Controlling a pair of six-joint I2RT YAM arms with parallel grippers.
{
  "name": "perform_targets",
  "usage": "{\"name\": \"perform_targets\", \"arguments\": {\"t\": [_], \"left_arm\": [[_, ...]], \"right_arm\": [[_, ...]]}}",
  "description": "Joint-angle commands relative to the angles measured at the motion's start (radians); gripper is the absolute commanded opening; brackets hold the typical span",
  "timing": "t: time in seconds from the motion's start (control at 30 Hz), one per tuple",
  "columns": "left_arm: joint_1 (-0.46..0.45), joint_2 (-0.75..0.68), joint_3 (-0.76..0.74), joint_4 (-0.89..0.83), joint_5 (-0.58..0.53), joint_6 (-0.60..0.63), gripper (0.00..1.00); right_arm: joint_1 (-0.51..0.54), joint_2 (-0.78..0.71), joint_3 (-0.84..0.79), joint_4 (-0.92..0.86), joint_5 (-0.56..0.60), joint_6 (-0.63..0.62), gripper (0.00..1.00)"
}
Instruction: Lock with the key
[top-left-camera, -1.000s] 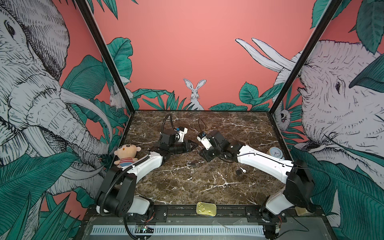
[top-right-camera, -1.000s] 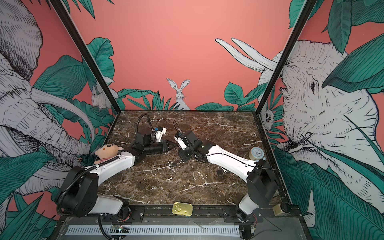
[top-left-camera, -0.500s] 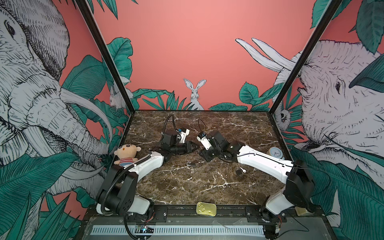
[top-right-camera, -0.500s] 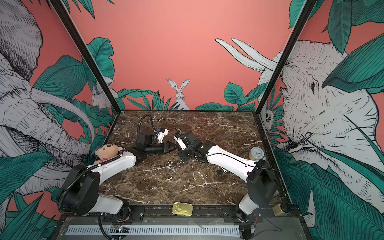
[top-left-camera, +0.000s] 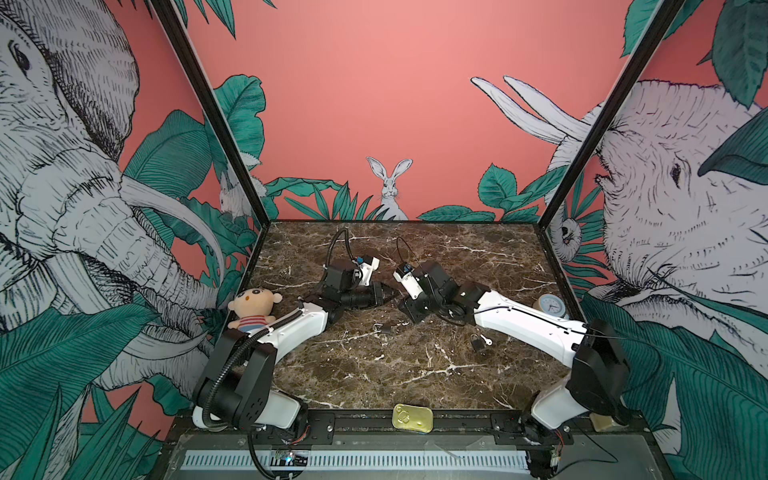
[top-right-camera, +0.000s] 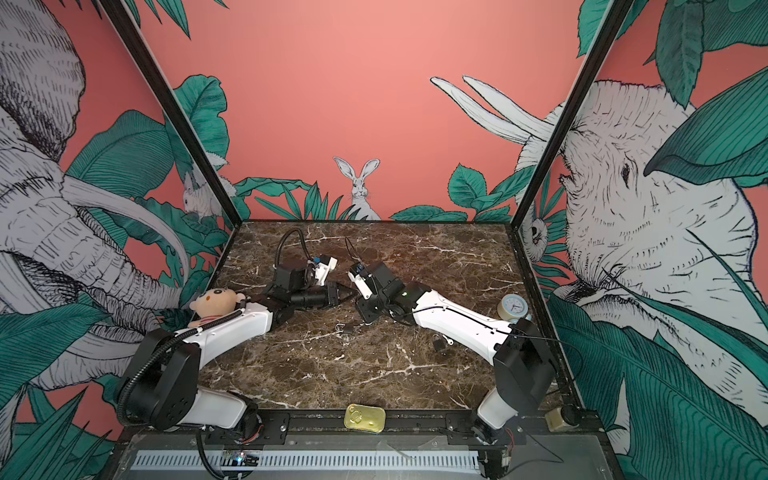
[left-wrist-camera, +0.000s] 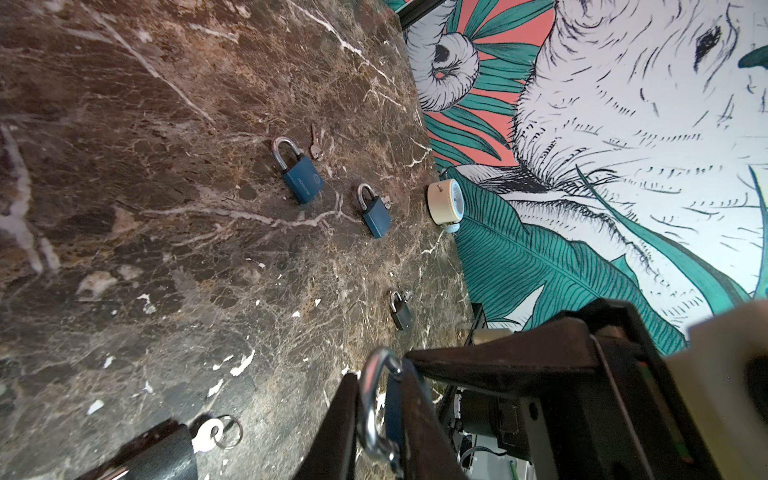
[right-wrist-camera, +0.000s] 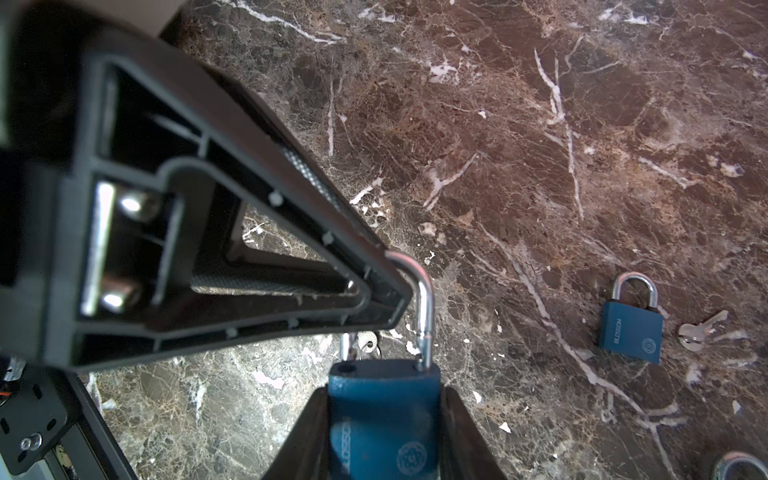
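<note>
A blue padlock (right-wrist-camera: 384, 419) sits upright in my right gripper (right-wrist-camera: 384, 399), whose fingers are shut on the sides of its body. Its silver shackle (right-wrist-camera: 426, 299) stands raised, with one leg out of its hole. My left gripper (left-wrist-camera: 380, 374) comes in from the opposite side, and its fingers are closing around the top of that shackle (left-wrist-camera: 368, 407). In both top views the two grippers (top-left-camera: 392, 293) (top-right-camera: 365, 309) meet at mid-table. The key of the held padlock is hidden. A ringed key (left-wrist-camera: 208, 434) lies on the marble by a black padlock (left-wrist-camera: 158, 453).
Two more blue padlocks (left-wrist-camera: 301, 178) (left-wrist-camera: 374, 214) with keys (left-wrist-camera: 316, 143) and a small grey padlock (left-wrist-camera: 401, 311) lie on the marble. A round clock (top-left-camera: 550, 305) stands at the right wall, a plush doll (top-left-camera: 253, 307) at the left, and a yellow tin (top-left-camera: 412, 417) on the front rail.
My left gripper has moved only slightly right towards the right gripper, and its jaws have narrowed around the shackle. The right gripper has kept still with the padlock.
</note>
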Motion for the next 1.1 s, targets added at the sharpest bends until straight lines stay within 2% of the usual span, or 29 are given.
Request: {"name": "perform_targets", "arguments": {"t": [0.0, 0.2, 0.33, 0.4, 0.47, 0.57, 0.7, 0.83, 0.93, 1.07], "left_arm": [[-0.01, 0.006, 0.027, 0.031, 0.018, -0.004, 0.21], [-0.012, 0.01, 0.029, 0.031, 0.017, -0.004, 0.16], [-0.013, 0.01, 0.026, 0.032, 0.015, -0.005, 0.0], [-0.014, 0.007, 0.016, 0.049, 0.007, -0.013, 0.0], [-0.013, 0.002, -0.002, 0.094, -0.003, -0.039, 0.0], [-0.013, -0.005, -0.024, 0.156, -0.026, -0.076, 0.0], [-0.013, -0.022, -0.034, 0.215, -0.066, -0.127, 0.0], [-0.013, -0.049, -0.027, 0.205, -0.11, -0.146, 0.0], [-0.013, -0.066, -0.02, 0.19, -0.113, -0.144, 0.0], [-0.012, -0.07, -0.009, 0.196, -0.106, -0.153, 0.0]], "right_arm": [[0.007, -0.039, 0.007, 0.047, 0.005, 0.007, 0.12], [0.007, -0.047, 0.007, 0.052, 0.007, 0.007, 0.11], [0.007, -0.049, 0.005, 0.055, 0.009, 0.007, 0.11], [0.007, -0.054, 0.001, 0.06, -0.001, 0.016, 0.13], [0.006, -0.064, -0.013, 0.076, -0.013, 0.027, 0.28], [-0.001, -0.099, -0.055, 0.112, -0.029, 0.055, 0.38], [-0.04, -0.168, -0.137, 0.176, -0.071, 0.121, 0.42], [-0.074, -0.229, -0.213, 0.208, -0.075, 0.168, 0.43], [-0.085, -0.251, -0.246, 0.209, -0.06, 0.184, 0.46], [-0.085, -0.268, -0.314, 0.295, -0.066, 0.203, 0.49]]}}
